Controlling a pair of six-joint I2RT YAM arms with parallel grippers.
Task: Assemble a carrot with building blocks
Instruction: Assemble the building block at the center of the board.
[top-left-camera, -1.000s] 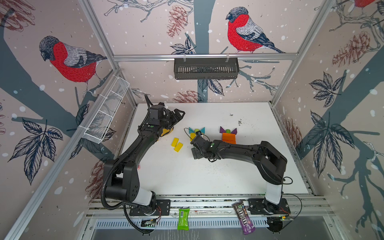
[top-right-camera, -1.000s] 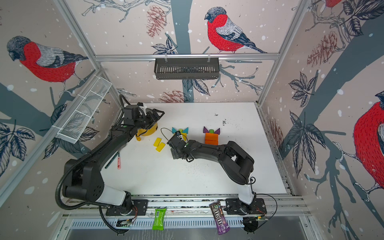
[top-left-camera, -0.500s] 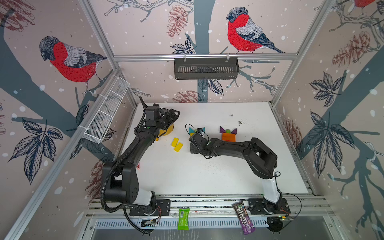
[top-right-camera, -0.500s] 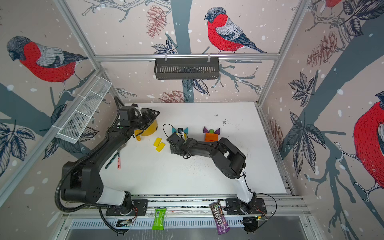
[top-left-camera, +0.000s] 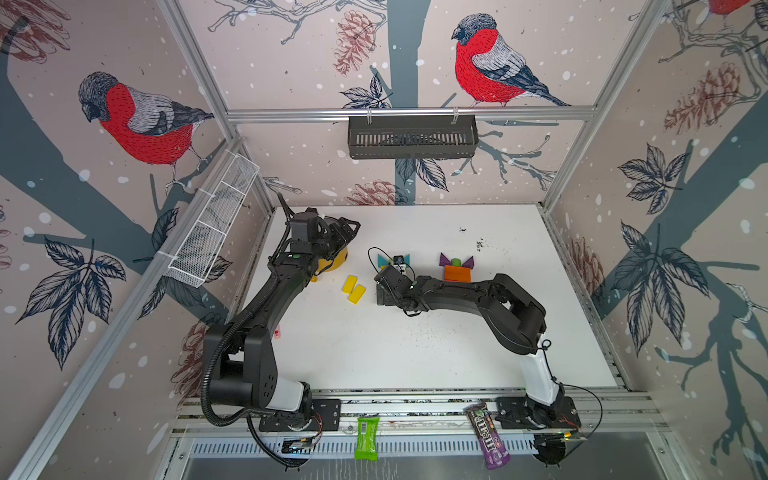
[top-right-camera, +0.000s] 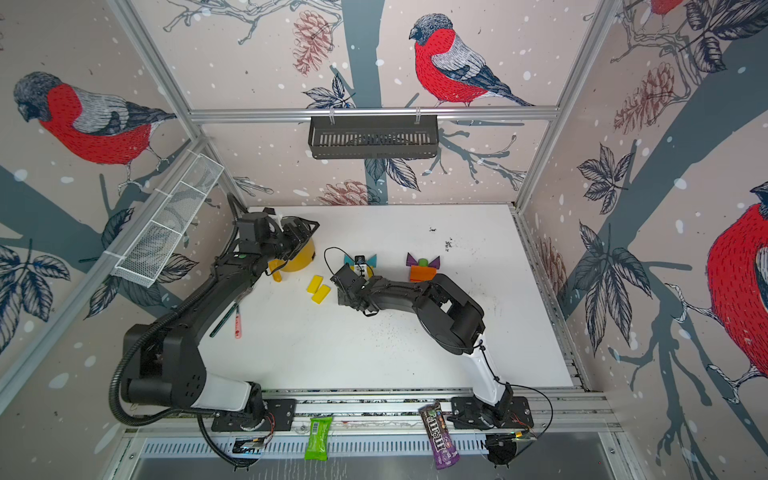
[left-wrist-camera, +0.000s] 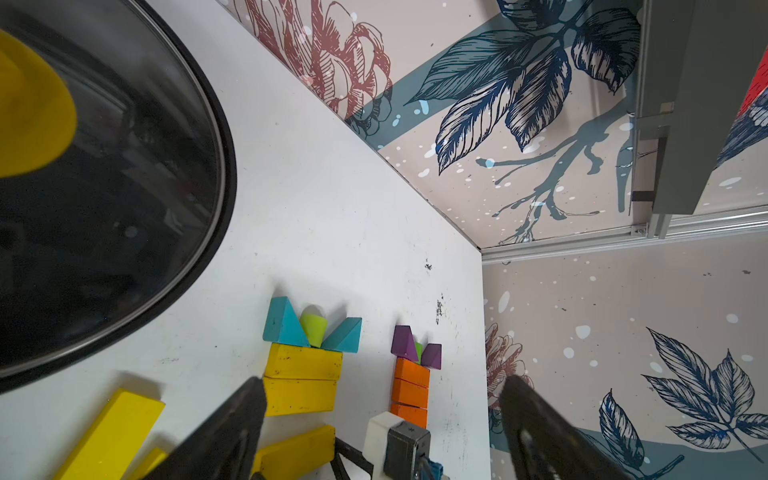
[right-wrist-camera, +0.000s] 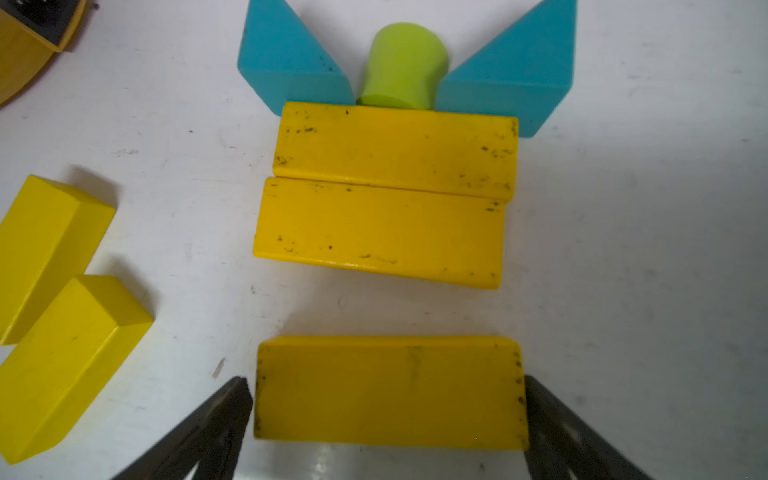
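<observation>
A yellow carrot lies flat: two yellow bars (right-wrist-camera: 390, 149) (right-wrist-camera: 378, 230) topped by teal triangles (right-wrist-camera: 286, 70) and a lime-green piece (right-wrist-camera: 401, 62). A third yellow bar (right-wrist-camera: 388, 392) rests on the table a gap below them, between my right gripper's (right-wrist-camera: 388, 411) open fingers, with a sliver of space at one end. From above the right gripper (top-left-camera: 384, 296) (top-right-camera: 347, 296) hides that bar. An orange carrot (top-left-camera: 457, 273) (left-wrist-camera: 411, 384) with purple triangles stands to the right. My left gripper (top-left-camera: 347, 232) (left-wrist-camera: 384, 382) hangs open and empty over the yellow pot.
The yellow pot (top-left-camera: 337, 261) with its dark lid (left-wrist-camera: 124, 208) sits at the back left. Two loose yellow blocks (top-left-camera: 353, 289) (right-wrist-camera: 54, 316) lie left of the right gripper. A red-tipped pen (top-right-camera: 237, 326) lies near the left arm. Baskets hang on the left (top-left-camera: 212, 226) and back (top-left-camera: 411, 135) walls.
The right gripper has shifted slightly left and its fingers have spread wider around the third yellow bar. The left arm has barely moved.
</observation>
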